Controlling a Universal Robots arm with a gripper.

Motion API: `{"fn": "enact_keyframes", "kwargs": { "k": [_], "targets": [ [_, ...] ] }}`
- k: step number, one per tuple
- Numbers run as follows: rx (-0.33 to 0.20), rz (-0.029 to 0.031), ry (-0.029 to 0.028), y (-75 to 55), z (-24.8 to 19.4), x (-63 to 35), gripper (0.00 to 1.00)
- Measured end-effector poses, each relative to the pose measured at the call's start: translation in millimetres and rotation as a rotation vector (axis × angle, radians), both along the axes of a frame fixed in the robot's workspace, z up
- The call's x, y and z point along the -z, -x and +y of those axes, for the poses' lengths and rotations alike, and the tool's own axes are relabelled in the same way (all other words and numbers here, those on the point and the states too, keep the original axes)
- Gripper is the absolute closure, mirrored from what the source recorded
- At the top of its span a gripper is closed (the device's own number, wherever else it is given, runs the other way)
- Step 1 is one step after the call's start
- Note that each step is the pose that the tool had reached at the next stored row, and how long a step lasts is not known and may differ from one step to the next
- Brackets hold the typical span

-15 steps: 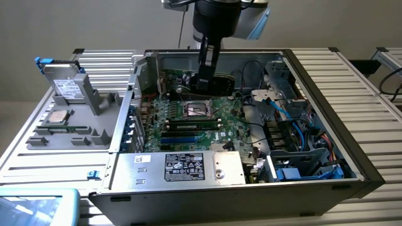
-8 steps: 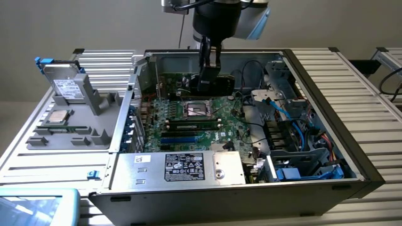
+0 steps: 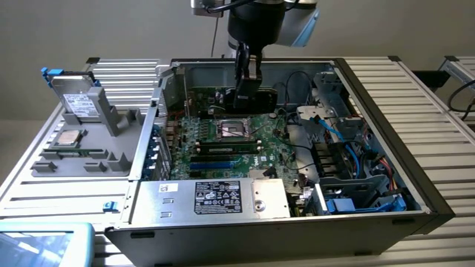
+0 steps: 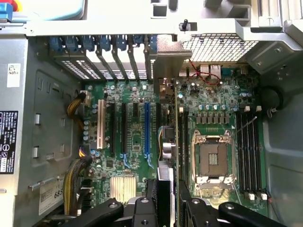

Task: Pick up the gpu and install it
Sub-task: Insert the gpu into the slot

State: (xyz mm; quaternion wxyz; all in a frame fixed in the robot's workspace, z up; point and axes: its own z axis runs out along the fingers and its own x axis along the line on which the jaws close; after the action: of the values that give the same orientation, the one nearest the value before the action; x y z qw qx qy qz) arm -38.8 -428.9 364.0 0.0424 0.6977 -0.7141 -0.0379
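Note:
The gpu (image 3: pixel 256 99) is a dark card standing on edge over the back of the green motherboard (image 3: pixel 222 161) inside the open computer case. My gripper (image 3: pixel 248 89) reaches down from above and is shut on the card's top edge. In the wrist view the gpu (image 4: pixel 175 118) appears edge-on as a thin line between a blue slot (image 4: pixel 147 132) and the CPU socket (image 4: pixel 211 158). Its silver bracket (image 4: pixel 168 59) is off to the side of the case's rear slot openings. My gripper (image 4: pixel 171 196) clamps the card from both sides. I cannot tell whether the card's lower edge sits in a slot.
A silver power supply (image 3: pixel 219 197) fills the case's near side. Drive bays and blue cables (image 3: pixel 349 161) crowd the exterior view's right. Memory sticks (image 3: pixel 230 149) lie near the socket. A grey tray (image 3: pixel 97 150) at the left holds a drive box (image 3: pixel 78 103) and a chip (image 3: pixel 68 138).

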Motion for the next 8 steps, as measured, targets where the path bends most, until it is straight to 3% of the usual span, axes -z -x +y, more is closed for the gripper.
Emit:
{"fn": "enact_keyframes", "kwargs": {
  "k": [2, 5, 6, 8],
  "targets": [
    [-0.001, -0.0026, 0.0061, 0.2, 0.5, 0.0, 0.72],
    [-0.003, -0.0083, 0.0321, 1.1, 3.1, 0.5, 0.72],
    [-0.004, -0.0099, 0.0375, 2.0, 4.3, 0.8, 0.72],
    [-0.006, -0.0103, 0.0380, 3.9, 5.1, 1.5, 0.72]
  ]
}}
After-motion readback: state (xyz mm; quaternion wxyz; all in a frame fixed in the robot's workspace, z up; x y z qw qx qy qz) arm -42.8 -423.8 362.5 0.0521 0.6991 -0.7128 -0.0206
